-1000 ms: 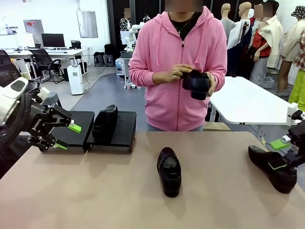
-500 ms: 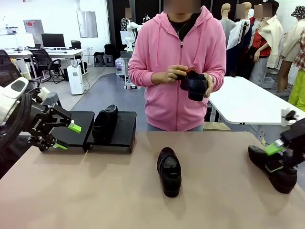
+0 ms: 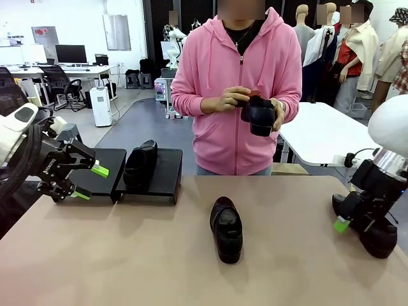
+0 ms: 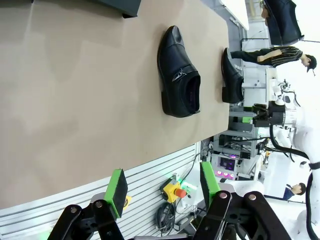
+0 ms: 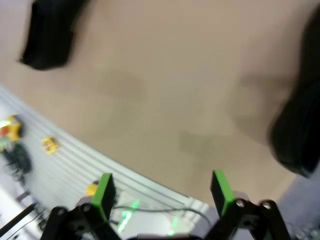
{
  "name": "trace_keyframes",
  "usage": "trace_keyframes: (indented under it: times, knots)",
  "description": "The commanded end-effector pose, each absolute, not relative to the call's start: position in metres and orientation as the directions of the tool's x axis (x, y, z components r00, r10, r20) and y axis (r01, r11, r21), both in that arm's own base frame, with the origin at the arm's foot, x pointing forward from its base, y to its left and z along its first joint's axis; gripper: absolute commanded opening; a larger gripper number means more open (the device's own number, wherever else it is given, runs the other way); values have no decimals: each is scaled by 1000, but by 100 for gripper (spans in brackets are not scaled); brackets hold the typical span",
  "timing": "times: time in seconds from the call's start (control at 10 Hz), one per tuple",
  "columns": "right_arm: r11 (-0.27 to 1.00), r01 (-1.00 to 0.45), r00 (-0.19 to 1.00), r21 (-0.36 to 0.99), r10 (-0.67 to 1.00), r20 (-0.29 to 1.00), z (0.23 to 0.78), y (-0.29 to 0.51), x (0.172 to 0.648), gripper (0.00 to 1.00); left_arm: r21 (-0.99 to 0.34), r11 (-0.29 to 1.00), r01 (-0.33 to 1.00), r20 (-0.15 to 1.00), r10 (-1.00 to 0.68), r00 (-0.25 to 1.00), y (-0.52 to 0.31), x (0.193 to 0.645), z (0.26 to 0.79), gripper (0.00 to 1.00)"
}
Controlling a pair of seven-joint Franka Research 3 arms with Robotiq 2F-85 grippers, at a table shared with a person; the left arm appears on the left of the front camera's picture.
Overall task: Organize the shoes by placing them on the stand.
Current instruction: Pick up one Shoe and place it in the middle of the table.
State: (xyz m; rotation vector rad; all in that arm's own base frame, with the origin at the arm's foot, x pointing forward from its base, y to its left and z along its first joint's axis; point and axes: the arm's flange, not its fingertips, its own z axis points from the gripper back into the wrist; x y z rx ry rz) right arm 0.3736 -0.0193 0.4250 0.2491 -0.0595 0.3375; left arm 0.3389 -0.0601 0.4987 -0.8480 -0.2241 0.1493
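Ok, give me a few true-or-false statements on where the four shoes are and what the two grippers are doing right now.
1. A shoe sits on the stand. True.
2. The person's hands are empty. False: the hands hold a second shoe.
3. The left gripper grips a shoe. False: the left gripper is open and empty, beside the stand.
4. The middle shoe lies on the table, clear of both grippers. True.
5. The right gripper is open, close to the right-hand shoe at the table's edge. True.
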Motion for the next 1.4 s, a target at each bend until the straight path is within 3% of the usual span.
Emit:
trace_keyframes:
  times: [0.0,0.1,0.3,0.4,0.5,1.3]
  knots:
    - [950,-282,957,137,268,110,468,-24,346,100,-769,637,-46,129,225,966,-61,339,501,76]
    - [913,-335,942,232,320,99,425,-19,374,100,-769,637,-46,129,225,966,-61,339,501,76]
    - [913,-335,942,232,320,99,425,-19,374,100,-769,637,-46,129,225,966,-61,339,501,76]
    - [925,-331,942,186,316,110,444,-24,363,100,-769,637,-46,129,225,966,-61,339,501,76]
    - [947,-275,959,168,259,113,437,-38,382,100,-769,637,-46,129,225,966,-61,339,501,76]
    - [966,-253,955,63,238,177,382,-85,466,100,-769,637,-46,129,225,966,-61,339,501,76]
